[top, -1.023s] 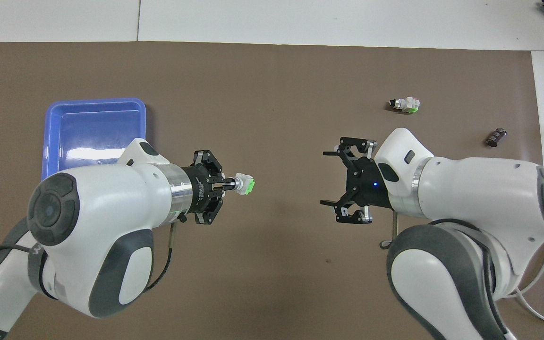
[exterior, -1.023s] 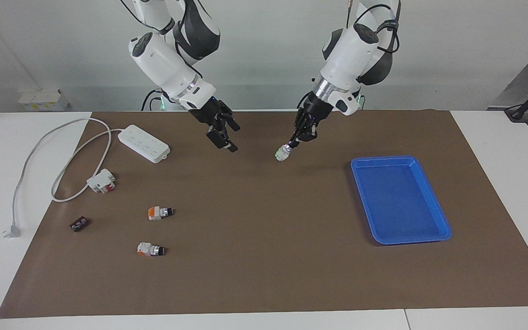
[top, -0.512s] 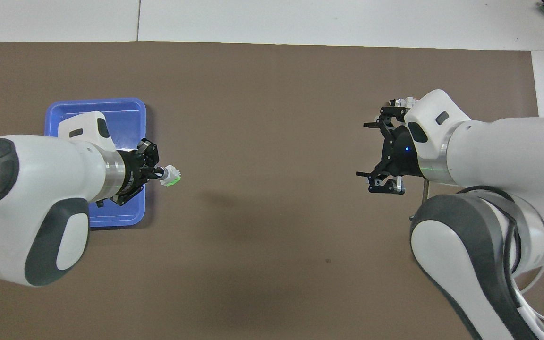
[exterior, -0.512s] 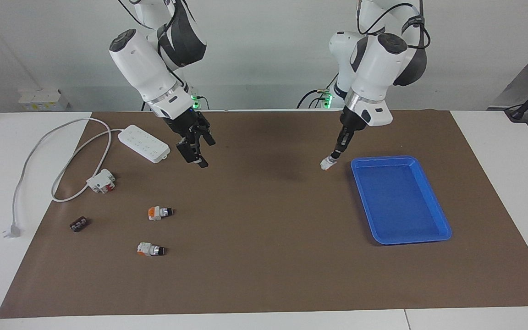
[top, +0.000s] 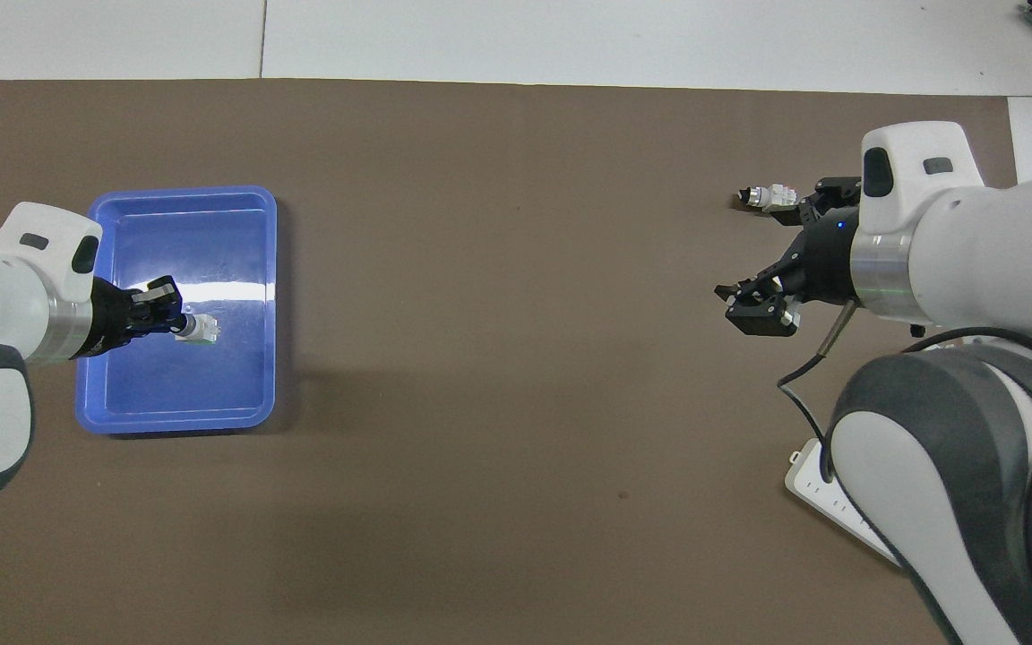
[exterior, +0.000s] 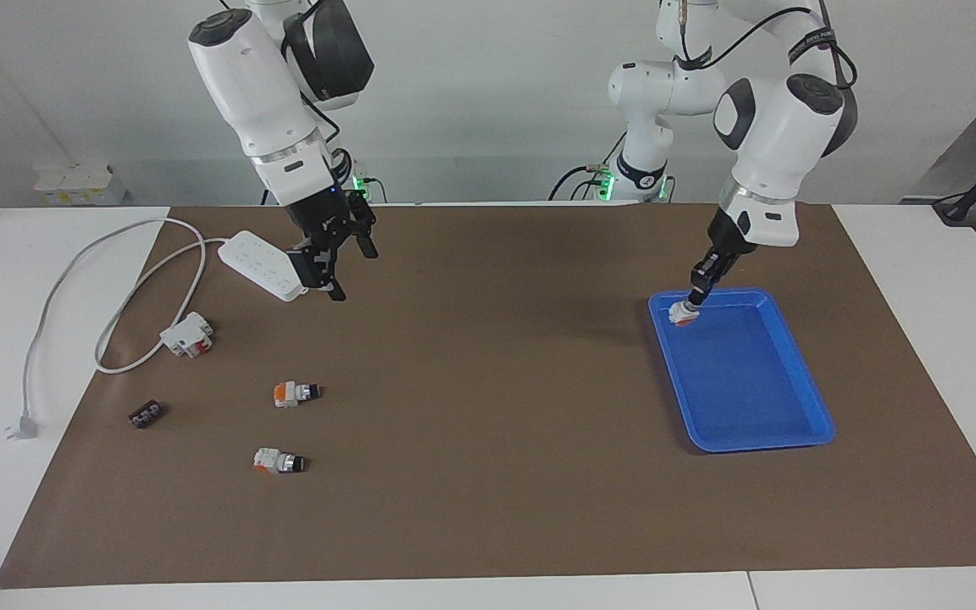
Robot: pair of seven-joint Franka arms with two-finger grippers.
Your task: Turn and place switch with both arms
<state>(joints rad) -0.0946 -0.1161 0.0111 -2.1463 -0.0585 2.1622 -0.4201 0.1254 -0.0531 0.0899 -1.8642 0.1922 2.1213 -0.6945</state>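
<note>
White left arm (exterior: 780, 127) angles switch (exterior: 681, 313) over tray (exterior: 759, 440).

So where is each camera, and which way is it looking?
Facing view: high up across the table, looking at the robots; both arms show in part, the left gripper holding the switch over the blue tray, the right gripper open over the power strip.
Overhead view: high above the robots' end, looking steeply down; arms enter from below.
Both views share the switch, the tray and both grippers, turned half around.
</note>
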